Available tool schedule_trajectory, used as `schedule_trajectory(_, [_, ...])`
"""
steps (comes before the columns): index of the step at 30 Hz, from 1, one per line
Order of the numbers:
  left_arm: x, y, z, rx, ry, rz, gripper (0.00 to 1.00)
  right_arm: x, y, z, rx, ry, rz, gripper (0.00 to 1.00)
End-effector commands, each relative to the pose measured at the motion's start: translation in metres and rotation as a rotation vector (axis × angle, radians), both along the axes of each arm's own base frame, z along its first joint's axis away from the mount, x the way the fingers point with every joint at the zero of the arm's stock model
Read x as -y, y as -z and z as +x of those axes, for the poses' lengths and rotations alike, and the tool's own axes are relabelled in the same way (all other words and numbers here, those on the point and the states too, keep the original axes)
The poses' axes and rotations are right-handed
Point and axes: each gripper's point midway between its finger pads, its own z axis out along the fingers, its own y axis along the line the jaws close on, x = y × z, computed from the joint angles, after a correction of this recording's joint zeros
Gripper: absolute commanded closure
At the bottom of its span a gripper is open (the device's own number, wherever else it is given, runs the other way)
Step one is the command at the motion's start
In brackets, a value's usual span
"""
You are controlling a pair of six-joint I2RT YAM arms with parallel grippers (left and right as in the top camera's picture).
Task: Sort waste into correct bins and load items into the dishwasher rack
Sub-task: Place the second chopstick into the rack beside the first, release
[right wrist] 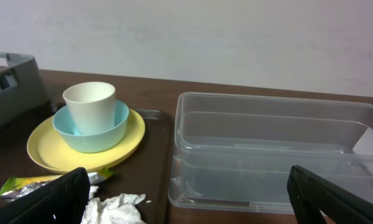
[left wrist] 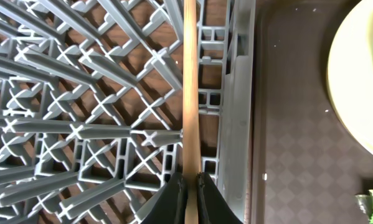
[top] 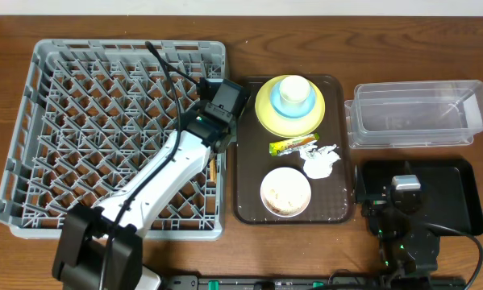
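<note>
Wooden table [top: 289,251], pale wall behind. Holdings, read from the overhead view unless noted:

1. Dishwasher rack [top: 64,121]: grey, pegged, at 9 o'clock on the table.
2. Brown tray [top: 249,177]: centre of the table, just beside the rack's 3 o'clock wall.
3. Yellow plate [top: 265,113]: at 12 o'clock on the brown tray. It carries a light blue bowl [right wrist: 105,138], and a cream cup [right wrist: 89,101] stands upright inside that bowl.
4. Snack wrapper [top: 292,145]: yellow-green, at mid-tray, just under the plate's 6 o'clock edge.
5. Napkin [top: 320,159]: white and crumpled, at 3 o'clock on the tray, touching the wrapper's end.
6. White bowl [top: 263,192]: at 6 o'clock on the tray, with pale food scraps [top: 288,187] inside.
7. Clear tub [top: 410,84]: at 2 o'clock on the table.
8. Black tray [top: 459,185]: at 4 o'clock, just below the tub.
9. My left gripper [left wrist: 191,193]: over the rack's 3 o'clock edge, fingers clenched on a wooden chopstick [left wrist: 190,93]. In the left wrist view the stick runs from my fingertips toward 12 o'clock, above the lattice and just inside the rack wall. I cannot tell whether I hold one stick or a pair.
10. My right gripper [right wrist: 189,199]: above the black tray, fingers spread wide and holding nothing, facing the tub and the plate.
</note>
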Motion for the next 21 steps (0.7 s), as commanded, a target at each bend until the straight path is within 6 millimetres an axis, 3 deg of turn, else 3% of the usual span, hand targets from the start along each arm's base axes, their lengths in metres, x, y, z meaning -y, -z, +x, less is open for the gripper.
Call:
schedule_trajectory(1, [-0.0032,0.0066,0.0032,-0.007,-0.016,0.019,0.86,-0.0006,0.0009,-0.0002,-0.002,-0.004,-0.008,0.01])
schedule_trajectory(6, [-0.0031,0.0069,0.0032,-0.008,-0.016,0.018,0.74,-0.0006,0.0009,-0.0002,-0.002,-0.004,-0.008,0.01])
schedule_trajectory(21, [0.005,-0.0001,-0.0015,-0.015,0.009,-0.037,0.73,-0.0006,0.001,-0.0001,-0.002,-0.004,-0.008,0.01])
